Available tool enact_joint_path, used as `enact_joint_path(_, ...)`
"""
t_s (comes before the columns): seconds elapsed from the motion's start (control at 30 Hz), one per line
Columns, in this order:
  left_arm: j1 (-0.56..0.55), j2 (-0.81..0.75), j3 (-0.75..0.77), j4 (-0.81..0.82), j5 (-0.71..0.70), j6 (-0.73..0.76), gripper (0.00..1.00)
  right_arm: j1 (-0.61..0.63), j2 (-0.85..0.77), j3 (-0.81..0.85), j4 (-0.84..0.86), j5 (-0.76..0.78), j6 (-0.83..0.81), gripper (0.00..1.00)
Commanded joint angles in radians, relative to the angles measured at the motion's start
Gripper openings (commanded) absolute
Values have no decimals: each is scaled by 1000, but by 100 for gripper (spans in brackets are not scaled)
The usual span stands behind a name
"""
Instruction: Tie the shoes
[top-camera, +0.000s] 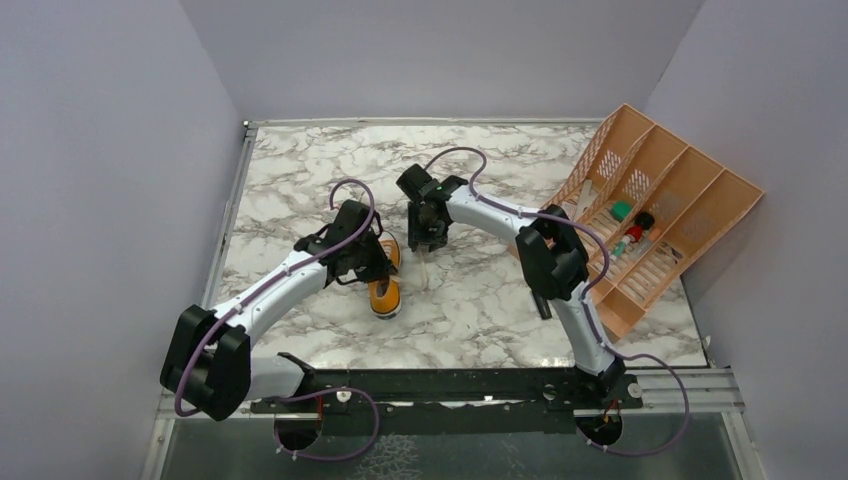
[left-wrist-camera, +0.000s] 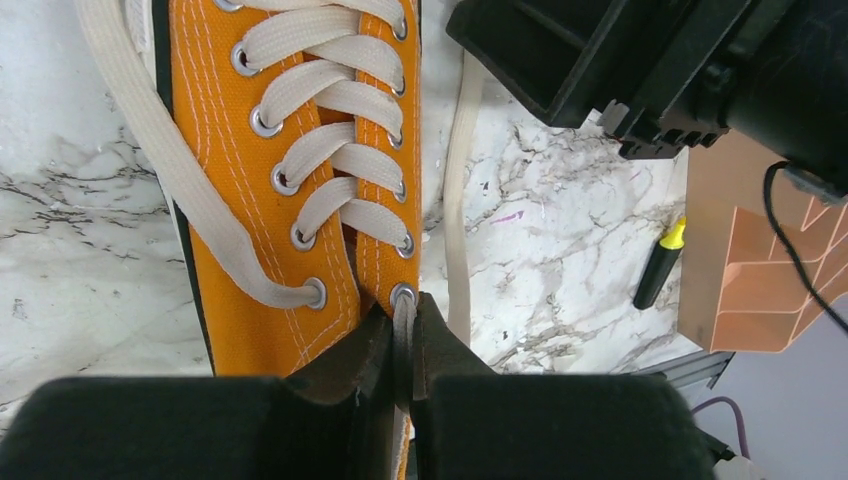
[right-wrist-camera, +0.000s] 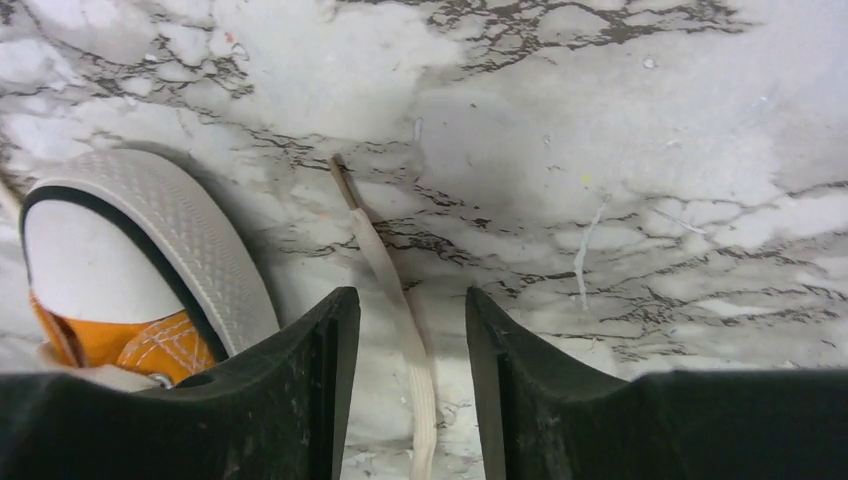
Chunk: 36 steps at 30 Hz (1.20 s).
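We note left pincer (left-wrist-camera: 403, 352) clenched on the eyelet lace (left-wrist-camera: 403, 320), seemingly anchoring the sneaker (left-wrist-camera: 240, 340); right pincer (right-wrist-camera: 412, 310) parted astride the loose lace (right-wrist-camera: 383, 262), likely to pinch it.

- one orange sneaker (top-camera: 385, 290), with one white lace (left-wrist-camera: 330, 100)
- two arms, one gripper each: left gripper (left-wrist-camera: 403, 335), right gripper (right-wrist-camera: 410, 305)
- one peach divided rack (top-camera: 690, 200)
- one yellow-tipped marker (left-wrist-camera: 660, 265)
- one marble table (top-camera: 300, 170)

Orange sneaker (left-wrist-camera: 205, 150), white laces (left-wrist-camera: 330, 95), marbled table (left-wrist-camera: 560, 230)

Canvas sneaker (left-wrist-camera: 230, 250), shiny metal eyelets (left-wrist-camera: 316, 293), woven laces (left-wrist-camera: 330, 100) — smooth marbled table (left-wrist-camera: 560, 230)
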Motion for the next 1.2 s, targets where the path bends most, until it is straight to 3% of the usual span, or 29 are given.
enact_joint_path(0.0, 2, -6, -7, 69, 42, 21, 4, 33, 40, -70, -54, 180, -23, 39)
enact_joint_path(0.07, 2, -1, -14, 91, 63, 20, 4, 28, -15, -158, -9, 195, -31, 20)
enact_joint_path(0.1, 1, 8, -20, 112, 82, 18, 4, 20, -55, -188, 13, 200, -39, 4)
enact_joint_path(0.13, 0, 20, -25, 135, 104, 15, 4, 11, -98, -222, 31, 204, -47, 1)
enact_joint_path(0.27, -36, 103, -2, 176, 163, 22, 9, -62, -339, -362, 141, 144, -158, 1)
enact_joint_path(0.4, -64, 136, 32, 181, 178, 47, 40, -121, -552, -493, 228, 75, -312, 1)
enact_joint_path(0.53, -66, 67, 23, 167, 199, 78, 69, -154, -689, -587, 232, 40, -345, 1)
enact_joint_path(0.6, -65, 16, 30, 109, 188, 111, 77, -162, -741, -625, 240, 0, -341, 1)
enact_joint_path(0.77, -48, -110, 61, -84, 148, 206, 89, -165, -811, -668, 248, -87, -320, 1)
enact_joint_path(0.87, 40, -150, 42, -124, 167, 249, 96, -165, -832, -671, 245, -113, -308, 1)
enact_joint_path(1.0, 242, -104, 39, -106, 226, 310, 99, -165, -854, -680, 245, -116, -308, 1)
enact_joint_path(1.17, 294, 13, 35, 33, 261, 324, 99, -164, -848, -663, 240, -125, -308, 1)
